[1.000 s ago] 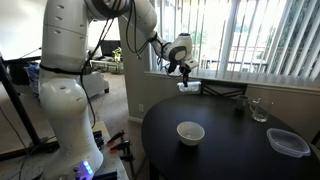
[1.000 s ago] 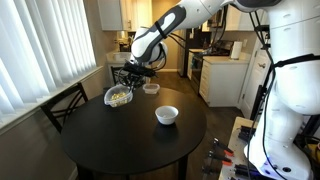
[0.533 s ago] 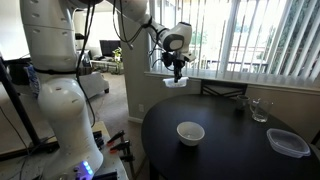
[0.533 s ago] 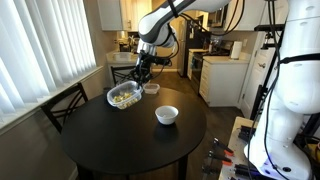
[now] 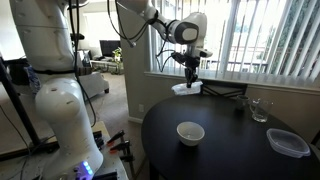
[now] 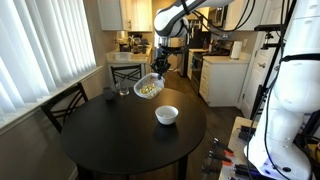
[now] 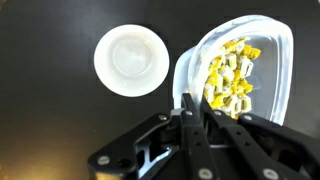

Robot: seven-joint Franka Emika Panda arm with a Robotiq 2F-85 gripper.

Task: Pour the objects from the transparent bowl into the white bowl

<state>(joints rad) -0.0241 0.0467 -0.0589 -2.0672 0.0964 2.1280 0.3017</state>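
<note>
Gripper point(image 6: 158, 70) closed on the rim of the transparent bowl point(image 6: 148, 88), held tilted in the air above the desk point(image 6: 100, 140). In an exterior view the bowl has travelled over the last second from the far left of the desk up and rightward, and now hangs just left of and beyond the white bowl point(image 6: 167, 115). The objects point(image 7: 230, 75) all still lie inside it, and the wrist view shows the white bowl point(image 7: 131, 60) beside rather than beneath. The carry therefore looks nearly complete, with the pour itself not yet begun.

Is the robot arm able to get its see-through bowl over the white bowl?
Probably yes. The gripper holds the transparent bowl in the air beside the white bowl, and nothing stands between them.
</note>
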